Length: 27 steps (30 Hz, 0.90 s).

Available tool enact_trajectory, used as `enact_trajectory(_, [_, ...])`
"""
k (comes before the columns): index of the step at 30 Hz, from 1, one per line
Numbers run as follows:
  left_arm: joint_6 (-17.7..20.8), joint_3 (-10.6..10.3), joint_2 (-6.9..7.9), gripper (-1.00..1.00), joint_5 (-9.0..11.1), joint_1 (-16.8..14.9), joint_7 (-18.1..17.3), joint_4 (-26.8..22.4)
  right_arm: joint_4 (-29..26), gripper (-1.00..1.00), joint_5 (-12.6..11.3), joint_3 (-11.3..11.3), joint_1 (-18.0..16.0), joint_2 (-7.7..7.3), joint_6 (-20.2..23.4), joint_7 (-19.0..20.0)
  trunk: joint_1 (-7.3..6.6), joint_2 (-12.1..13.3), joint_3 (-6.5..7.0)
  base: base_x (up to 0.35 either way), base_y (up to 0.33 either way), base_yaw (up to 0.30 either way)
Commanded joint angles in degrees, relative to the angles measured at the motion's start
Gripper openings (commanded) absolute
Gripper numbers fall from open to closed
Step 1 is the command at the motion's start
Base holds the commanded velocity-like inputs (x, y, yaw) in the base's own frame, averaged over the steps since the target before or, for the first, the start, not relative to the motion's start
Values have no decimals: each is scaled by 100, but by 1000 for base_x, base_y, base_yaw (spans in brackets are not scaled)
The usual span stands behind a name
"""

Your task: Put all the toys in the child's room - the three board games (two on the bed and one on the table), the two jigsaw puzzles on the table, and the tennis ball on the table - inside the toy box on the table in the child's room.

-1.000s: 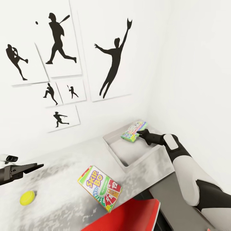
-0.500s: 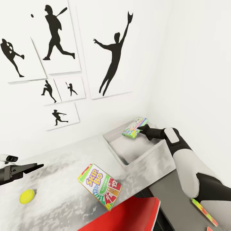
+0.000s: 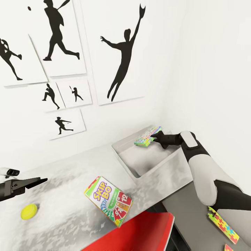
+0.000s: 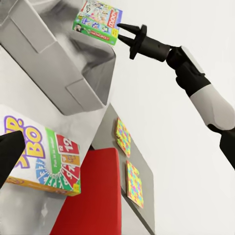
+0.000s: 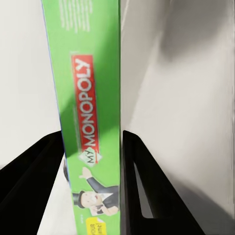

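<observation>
My right gripper (image 3: 153, 138) is shut on the green Monopoly board game (image 3: 146, 136) and holds it over the far corner of the grey toy box (image 3: 153, 169). In the right wrist view the game (image 5: 91, 112) stands on edge between the black fingers (image 5: 138, 169). The Skip-Bo game (image 3: 108, 200) lies flat on the tabletop in front of the toy box. A yellow tennis ball (image 3: 29, 211) rests to the left, under my open left gripper (image 3: 37, 181). Two colourful jigsaw puzzles (image 4: 123, 136) (image 4: 134, 184) lie flat on the darker table strip.
A red chair (image 3: 137, 233) stands against the table's near edge. The table (image 3: 66, 195) sits in a corner, with white walls behind and to the right. Baseball silhouette posters (image 3: 120, 55) hang on the back wall.
The camera has shifted, bringing a puzzle into view at the lower right. My right gripper has carried the Monopoly game slightly up and farther over the toy box. The left arm is unchanged.
</observation>
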Motion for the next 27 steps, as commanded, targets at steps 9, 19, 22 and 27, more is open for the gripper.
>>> enact_trajectory(9, [64, -1, 2, 100, -2, -4, -22, 37, -8, -100, -535, -28, -12, 7, 13, -668, 3, -12, -96, 0, 0, 0])
enact_trajectory(19, [69, -1, 2, 100, 5, -4, -26, 38, -12, -100, -755, -29, -110, 5, 12, -962, 3, -12, -190, 0, 0, 0])
enact_trajectory(22, [69, -1, 2, 100, 5, -4, -28, 38, -13, -100, -779, -29, -116, -24, 2, -1136, 3, -12, -218, 0, 0, 0])
enact_trajectory(27, [69, -2, 2, 100, 10, -4, -29, 38, -4, -100, -871, -29, -183, -40, -35, -1389, 3, -12, -265, 0, 0, 0])
